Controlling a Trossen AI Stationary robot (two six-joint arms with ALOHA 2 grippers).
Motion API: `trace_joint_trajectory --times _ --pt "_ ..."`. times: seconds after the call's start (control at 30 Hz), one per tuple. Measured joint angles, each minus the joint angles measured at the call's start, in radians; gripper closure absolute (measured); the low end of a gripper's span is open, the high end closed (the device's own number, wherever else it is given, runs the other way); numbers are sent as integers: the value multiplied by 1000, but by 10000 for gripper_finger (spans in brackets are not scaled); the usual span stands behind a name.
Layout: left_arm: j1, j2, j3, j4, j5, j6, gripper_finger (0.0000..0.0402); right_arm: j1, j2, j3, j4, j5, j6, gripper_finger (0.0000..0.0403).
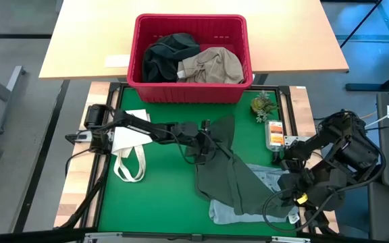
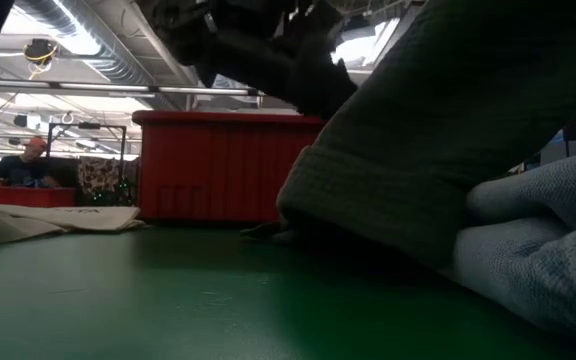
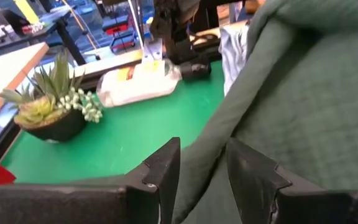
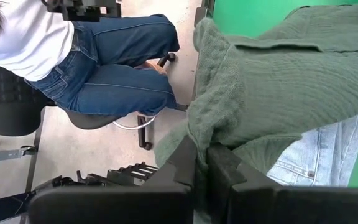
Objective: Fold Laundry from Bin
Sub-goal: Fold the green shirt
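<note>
At table centre, left gripper (image 1: 206,137) open over dark green garment (image 1: 231,181); right gripper (image 1: 281,197) pinched its near-right edge. Risk: pull drags jeans (image 1: 238,211) underneath off table edge.

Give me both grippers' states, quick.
Left gripper: open over the green garment.
Right gripper: closed on the same garment.

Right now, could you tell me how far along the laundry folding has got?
Early. Only the jeans look folded yet. Out of the red slotted plastic bin so far: light blue denim jeans on the green mat, under a dark green quilted garment. In hand: the right gripper pinches an edge of that garment. Left: a dark piece and a khaki piece wait in the bin.
</note>
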Motion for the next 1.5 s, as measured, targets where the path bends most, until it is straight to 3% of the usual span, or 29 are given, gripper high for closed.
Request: trace_joint_trajectory --times 0.37,0.47,0.6,0.77,1.0,1.33,1.5 --pt "1 60 0 68 4 -10 280 0 0 0 0 1 -1 390" --pt "1 58 0 68 4 -10 307 0 0 0 0 2 -1 389" --pt "1 56 0 67 5 -11 381 0 0 0 0 18 -2 388" --pt "-2 33 0 30 4 -21 399 0 0 0 0 104 -30 388" --pt "-5 -201 -1 -299 -90 -20 400 0 -19 0 0 233 -146 387" --pt "-83 -649 0 -583 -387 7 401 -95 -129 0 62 620 -241 387" --pt "-153 -819 0 -606 -500 2 401 -170 -173 0 255 630 -315 387"
